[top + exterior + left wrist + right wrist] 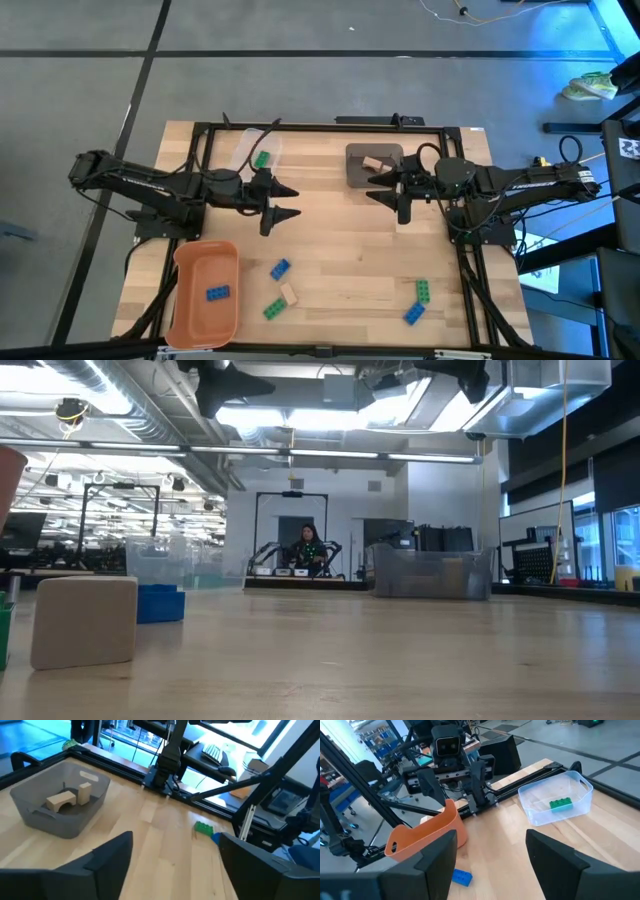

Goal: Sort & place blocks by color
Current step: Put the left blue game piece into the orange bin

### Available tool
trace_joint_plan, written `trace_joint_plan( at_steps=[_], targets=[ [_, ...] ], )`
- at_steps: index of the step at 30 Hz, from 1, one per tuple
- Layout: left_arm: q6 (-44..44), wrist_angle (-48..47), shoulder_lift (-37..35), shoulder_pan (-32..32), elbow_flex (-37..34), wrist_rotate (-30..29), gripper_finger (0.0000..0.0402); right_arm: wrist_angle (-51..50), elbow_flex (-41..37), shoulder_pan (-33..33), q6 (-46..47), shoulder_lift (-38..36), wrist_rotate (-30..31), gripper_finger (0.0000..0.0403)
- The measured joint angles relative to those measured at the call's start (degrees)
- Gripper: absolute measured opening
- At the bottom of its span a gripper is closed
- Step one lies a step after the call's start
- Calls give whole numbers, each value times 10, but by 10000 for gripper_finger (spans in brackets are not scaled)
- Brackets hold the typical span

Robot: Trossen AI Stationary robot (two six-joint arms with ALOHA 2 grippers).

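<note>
The pale wooden counter [340,250] sits inside a black metal frame [330,125]. On its near left corner stands an orange plastic bin [205,292] with one blue studded brick [218,293] inside. At the far edge, a clear plastic bin [255,148] holds one green studded brick [262,158], and a grey plastic bin [373,164] holds two pale tan blocks [373,162].

The left tool [284,201] hangs above the counter between the clear bin and the orange bin, its fingers spread apart and holding nothing. The right tool [383,186] hangs just beside the grey bin, also with fingers apart and empty.

Loose blocks lie on the open counter near the front edge. A second blue brick [280,268], a tan block [289,294] and a green brick [273,309] lie close together just beside the orange bin. Well apart from them, near the right side of the frame, another green brick [423,290] lies touching another blue brick [414,313]. Nothing stands between these blocks and the tools.

In the low view, a person [306,547] sits far behind the counter.
</note>
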Motion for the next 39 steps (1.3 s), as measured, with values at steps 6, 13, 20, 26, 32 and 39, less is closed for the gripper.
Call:
trace_joint_plan(
  at_steps=[6, 13, 20, 26, 32, 39],
  targets=[
    [-55, -1, 0, -10, 0, -3, 305, 0, 0, 0, -13, 0, -2, 237],
    [-75, -158, 19, -59, 82, -44, 301, 0, 0, 0, -31, 0, -20, 237],
    [-91, -357, 101, -116, 209, -42, 300, -2, 0, 0, -31, 0, -20, 237],
    [-172, -448, 185, -170, 266, -29, 300, -4, 0, 0, -30, 0, -20, 237],
    [-282, -472, 268, -220, 276, -8, 300, -6, 0, 0, -31, 0, -20, 237],
    [-406, -481, 369, -238, 276, -8, 300, -7, 0, 0, -31, 0, -20, 237]
  ],
)
